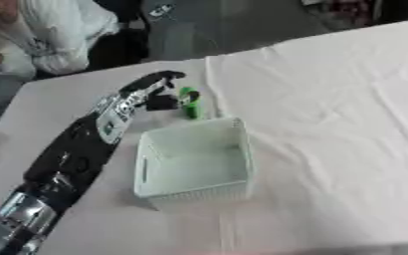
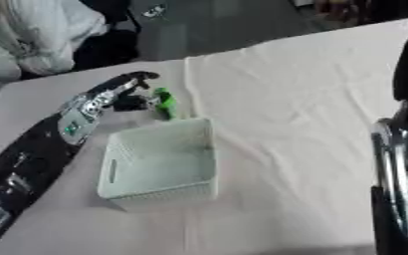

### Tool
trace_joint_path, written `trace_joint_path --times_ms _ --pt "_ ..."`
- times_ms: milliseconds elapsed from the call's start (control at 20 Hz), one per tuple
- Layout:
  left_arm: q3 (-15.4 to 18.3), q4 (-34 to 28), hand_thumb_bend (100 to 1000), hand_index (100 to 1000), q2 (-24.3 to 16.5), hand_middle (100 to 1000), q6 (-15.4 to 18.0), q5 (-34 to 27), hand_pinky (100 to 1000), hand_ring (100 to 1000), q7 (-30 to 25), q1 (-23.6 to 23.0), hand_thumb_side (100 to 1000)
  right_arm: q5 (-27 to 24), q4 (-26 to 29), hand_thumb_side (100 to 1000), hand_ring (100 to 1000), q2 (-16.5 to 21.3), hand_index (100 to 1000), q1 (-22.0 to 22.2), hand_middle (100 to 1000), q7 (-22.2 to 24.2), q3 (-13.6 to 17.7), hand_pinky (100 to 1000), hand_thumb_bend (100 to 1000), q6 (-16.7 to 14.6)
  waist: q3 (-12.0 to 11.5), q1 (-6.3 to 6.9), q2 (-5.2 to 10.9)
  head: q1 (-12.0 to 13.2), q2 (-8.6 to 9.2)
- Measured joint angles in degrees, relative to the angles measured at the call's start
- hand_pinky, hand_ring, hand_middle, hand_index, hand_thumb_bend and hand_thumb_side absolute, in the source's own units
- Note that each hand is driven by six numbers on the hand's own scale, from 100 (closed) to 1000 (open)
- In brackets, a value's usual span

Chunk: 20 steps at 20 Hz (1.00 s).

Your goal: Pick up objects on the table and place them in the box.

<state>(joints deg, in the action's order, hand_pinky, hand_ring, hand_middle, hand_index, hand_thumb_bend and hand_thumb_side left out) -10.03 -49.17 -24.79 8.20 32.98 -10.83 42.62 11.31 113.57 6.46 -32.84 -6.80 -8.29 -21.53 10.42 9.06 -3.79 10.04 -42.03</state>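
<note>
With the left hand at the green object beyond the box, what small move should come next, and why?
Probably close the left hand on the green object, then lift it slightly and carry it back over the box. The left hand is still open beside it at the box's far rim, and the box looks empty, so only a short raise should clear the wall.

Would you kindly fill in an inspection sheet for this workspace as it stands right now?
Surface: table under a white, wrinkled cloth.
Job's things: pale box, open top, seemingly empty; small green object just beyond the middle of its far rim.
Clutter: nothing seen.
Hands: left hand reaches to the green object, fingers open beside it from the left; it is not gripping. Right hand not seen; only part of the right arm shows at the right edge of the right eye view.
Cables: nothing seen.
Surroundings: dark floor beyond the table; person in a white top at far left.
</note>
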Motion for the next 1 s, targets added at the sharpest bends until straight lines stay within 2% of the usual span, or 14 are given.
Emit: trace_joint_path --times_ms 500,1000 --pt "0.29 1.17 1000 1000 0.07 956 -0.16 0.09 947 853 0.20 0.43 856 0.00 0.00 1000 457 -0.01 569 0.00 519 0.00 0.00 275 100 0.00 0.24 0.00 -0.05 0.00 0.01" --pt "0.88 2.90 1000 1000 0.13 951 0.37 0.66 942 848 0.71 1.24 840 0.00 0.02 1000 457 -0.11 569 -0.41 519 0.00 0.00 275 100 0.00 0.93 -0.26 -0.78 0.00 0.53"
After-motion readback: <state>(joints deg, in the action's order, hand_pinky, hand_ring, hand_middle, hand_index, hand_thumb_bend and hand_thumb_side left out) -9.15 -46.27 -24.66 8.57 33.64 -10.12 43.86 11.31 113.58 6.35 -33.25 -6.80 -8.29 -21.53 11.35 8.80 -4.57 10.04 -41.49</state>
